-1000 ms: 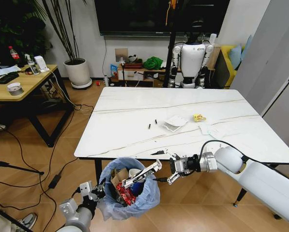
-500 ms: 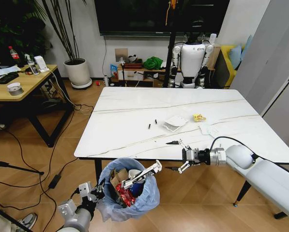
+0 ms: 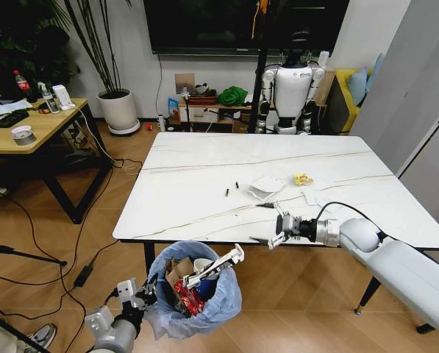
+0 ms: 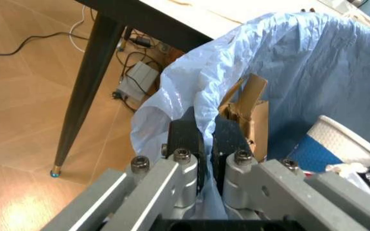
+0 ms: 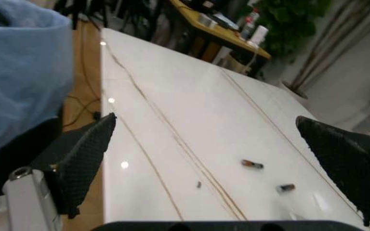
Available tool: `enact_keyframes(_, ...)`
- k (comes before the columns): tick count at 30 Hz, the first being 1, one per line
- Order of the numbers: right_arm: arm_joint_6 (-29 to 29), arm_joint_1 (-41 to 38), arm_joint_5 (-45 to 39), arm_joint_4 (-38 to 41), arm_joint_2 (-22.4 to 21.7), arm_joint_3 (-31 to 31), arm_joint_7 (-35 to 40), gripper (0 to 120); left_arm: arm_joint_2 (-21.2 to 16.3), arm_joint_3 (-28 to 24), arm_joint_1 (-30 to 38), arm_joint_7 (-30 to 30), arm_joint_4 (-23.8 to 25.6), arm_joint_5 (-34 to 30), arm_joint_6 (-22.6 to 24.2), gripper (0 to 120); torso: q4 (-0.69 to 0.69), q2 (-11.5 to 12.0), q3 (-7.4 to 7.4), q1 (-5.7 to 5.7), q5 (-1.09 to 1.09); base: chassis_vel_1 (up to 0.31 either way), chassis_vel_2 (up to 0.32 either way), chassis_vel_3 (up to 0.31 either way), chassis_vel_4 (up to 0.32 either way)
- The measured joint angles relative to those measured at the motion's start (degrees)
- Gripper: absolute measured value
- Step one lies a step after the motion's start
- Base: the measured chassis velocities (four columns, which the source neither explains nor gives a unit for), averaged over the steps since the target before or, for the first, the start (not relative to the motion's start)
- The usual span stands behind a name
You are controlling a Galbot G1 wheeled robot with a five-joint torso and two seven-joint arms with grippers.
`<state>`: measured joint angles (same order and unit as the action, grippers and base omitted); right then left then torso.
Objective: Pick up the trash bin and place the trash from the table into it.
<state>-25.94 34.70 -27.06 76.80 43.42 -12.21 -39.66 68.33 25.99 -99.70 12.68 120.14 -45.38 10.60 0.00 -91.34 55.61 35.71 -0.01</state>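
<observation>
Gripping, nearest you: left gripper, fingers pinched tight on the blue bag at the trash bin rim; bin held below the near table edge
Bin contents: brown carton, blue-and-white cup, red wrapper; a long white piece sticks out over the rim
Right gripper: over the near table edge, fingers spread wide, holding nothing
Farther on the tabletop: white crumpled paper, yellow scrap, white papers, two small dark bits
</observation>
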Motion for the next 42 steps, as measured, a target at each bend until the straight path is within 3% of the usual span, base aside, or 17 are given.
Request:
enact_keyframes(14, 2.74, -5.87, 3.74, -14.03, 7.76, -0.92, 9.33, 100, -0.22, 0.06, -0.83, -0.01, 0.77, -0.05, 0.00, 0, -0.01, 0.00, 0.00, 0.00, 0.00, 0.000, 0.000, 0.000, 0.000)
enact_keyframes(22, 0.89, -10.04, 10.47, -23.30, 12.62, -0.73, 12.41, 100, -0.11, 0.13, -1.55, -0.01, 1.26, -0.02, 0.00, 0, 0.00, 0.00, 0.00, 0.00, -0.02, 0.000, 0.000, 0.000, 0.000)
enact_keyframes(26, -0.66, -13.61, 13.50, -31.01, 17.04, -0.43, 15.01, 100, -0.03, 0.55, -1.68, -0.01, 1.58, -0.02, 0.00, 0, 0.00, 0.00, 0.00, 0.00, 0.01, 0.000, 0.000, 0.000, 0.000)
enact_keyframes(42, -2.21, -15.51, 14.70, -39.30, 21.37, -0.08, 14.51, 100, -0.16, 0.42, -0.98, 0.00, 1.15, -0.30, -0.03, 0, 0.01, 0.00, 0.00, -0.01, 0.01, 0.000, 0.000, 0.000, 0.000)
